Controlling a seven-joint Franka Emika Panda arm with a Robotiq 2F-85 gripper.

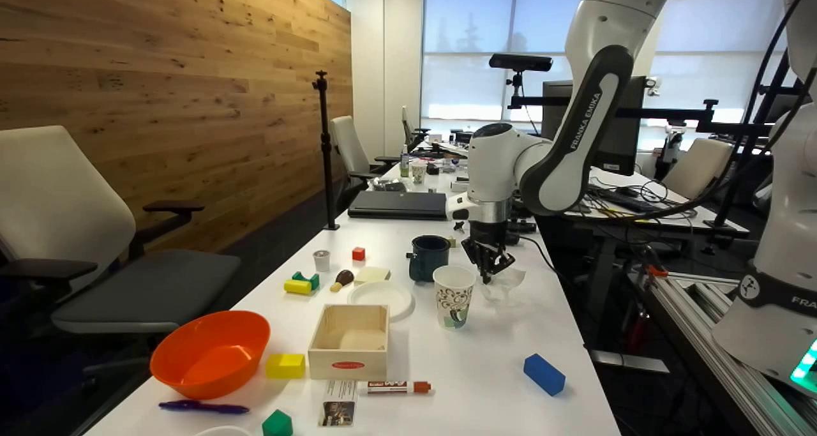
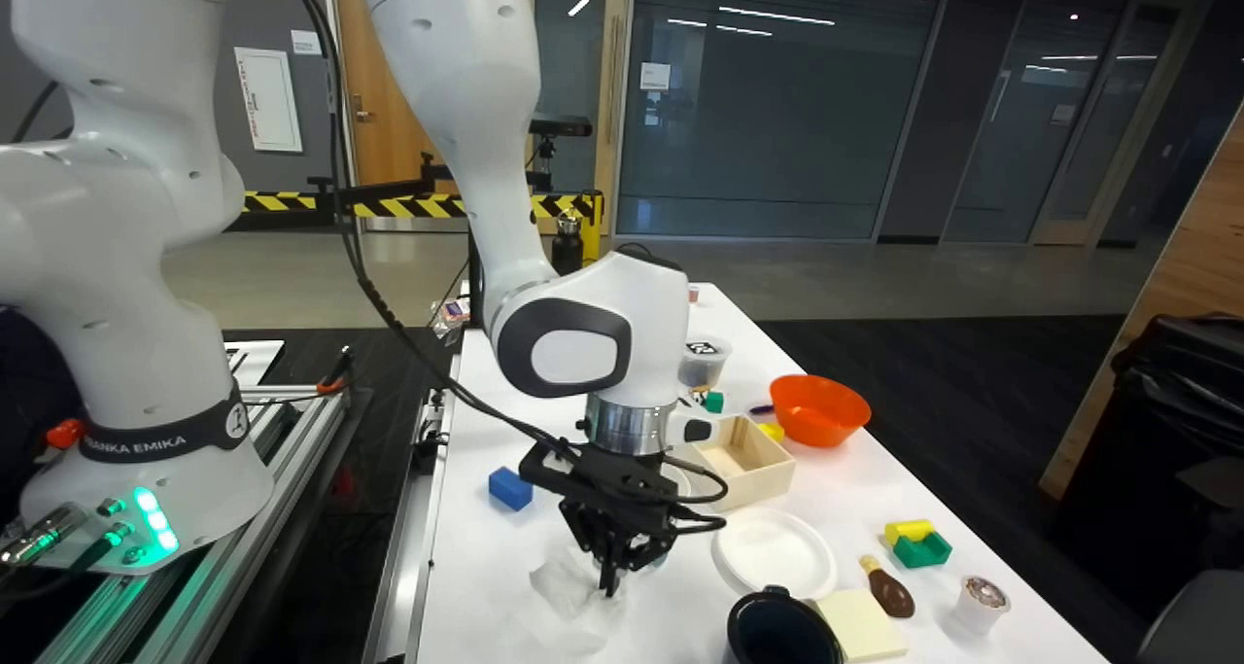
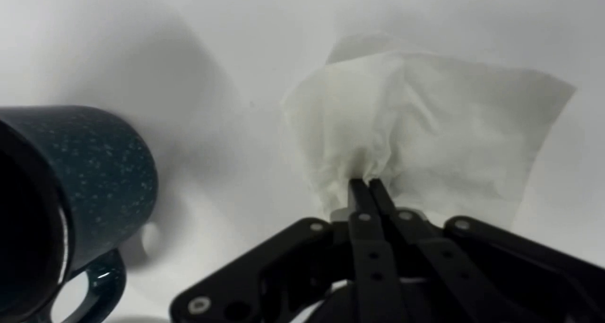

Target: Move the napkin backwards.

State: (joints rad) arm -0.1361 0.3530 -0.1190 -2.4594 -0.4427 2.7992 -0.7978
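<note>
The napkin (image 3: 453, 129), a thin white crumpled sheet, spreads out ahead of the fingertips in the wrist view. My gripper (image 3: 366, 182) is shut on it: folds of the paper gather at the pinched tips. In an exterior view the napkin (image 1: 507, 280) shows a raised edge beside my gripper (image 1: 486, 278), close over the white table. It also appears pale and faint against the tabletop in an exterior view (image 2: 562, 586), with the black fingers (image 2: 609, 578) coming down at its edge. The part between the fingers is hidden.
A dark speckled mug (image 3: 104, 171) stands close by on the left in the wrist view. A patterned paper cup (image 1: 454, 295) is near the gripper. A white plate, a wooden box (image 1: 349, 340), a blue block (image 1: 544, 374) and an orange bowl (image 1: 210, 353) share the table.
</note>
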